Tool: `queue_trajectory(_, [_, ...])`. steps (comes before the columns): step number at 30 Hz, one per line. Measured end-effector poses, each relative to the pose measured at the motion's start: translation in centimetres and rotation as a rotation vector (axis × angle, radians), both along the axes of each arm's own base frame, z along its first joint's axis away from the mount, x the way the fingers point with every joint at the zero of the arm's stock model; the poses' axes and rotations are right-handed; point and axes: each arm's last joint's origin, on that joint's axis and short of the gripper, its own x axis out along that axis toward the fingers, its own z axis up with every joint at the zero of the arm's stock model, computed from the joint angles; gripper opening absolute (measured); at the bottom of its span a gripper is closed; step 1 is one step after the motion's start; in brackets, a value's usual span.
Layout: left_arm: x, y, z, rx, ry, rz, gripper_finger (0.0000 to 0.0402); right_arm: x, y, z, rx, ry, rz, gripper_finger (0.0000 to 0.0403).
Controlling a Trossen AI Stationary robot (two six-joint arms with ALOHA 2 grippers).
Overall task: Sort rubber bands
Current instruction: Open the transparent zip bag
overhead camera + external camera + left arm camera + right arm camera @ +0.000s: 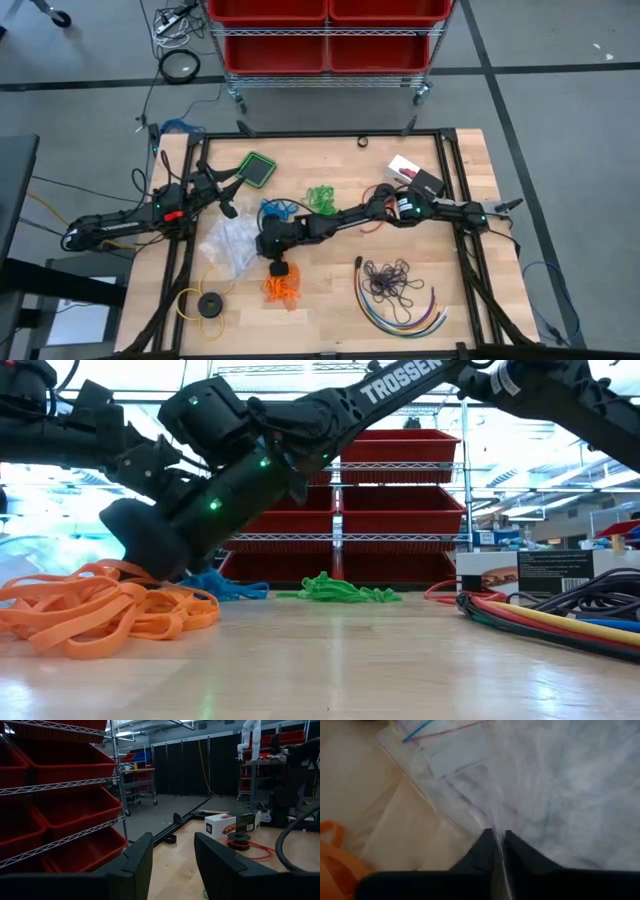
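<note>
Right hand (498, 845), arm stretched low across the table, pinches the clear plastic bag (530, 785).

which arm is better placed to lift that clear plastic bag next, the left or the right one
The right. Its gripper is already pinched on the clear plastic bag, beside the orange rubber bands. The left gripper stands open and empty, raised and pointing across the table toward its right side.
</note>
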Motion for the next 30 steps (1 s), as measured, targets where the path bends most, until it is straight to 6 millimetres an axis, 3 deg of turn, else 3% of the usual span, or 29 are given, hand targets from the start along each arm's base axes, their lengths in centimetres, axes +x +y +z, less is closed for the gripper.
queue_trajectory(7, [0.0,0.0,0.0,0.000,0.002,0.000,0.0152,0.5,0.7,1.2,0.016,-0.024,0.019,0.0003])
queue_trajectory(18, [0.0,0.0,0.0,0.000,0.002,0.000,0.0152,1.0,1.5,5.9,0.013,-0.075,0.057,0.0001])
queue_trajectory(30, [0.0,0.0,0.0,-0.001,0.003,0.000,0.0152,1.0,-0.1,5.9,0.037,-0.041,0.064,0.0005])
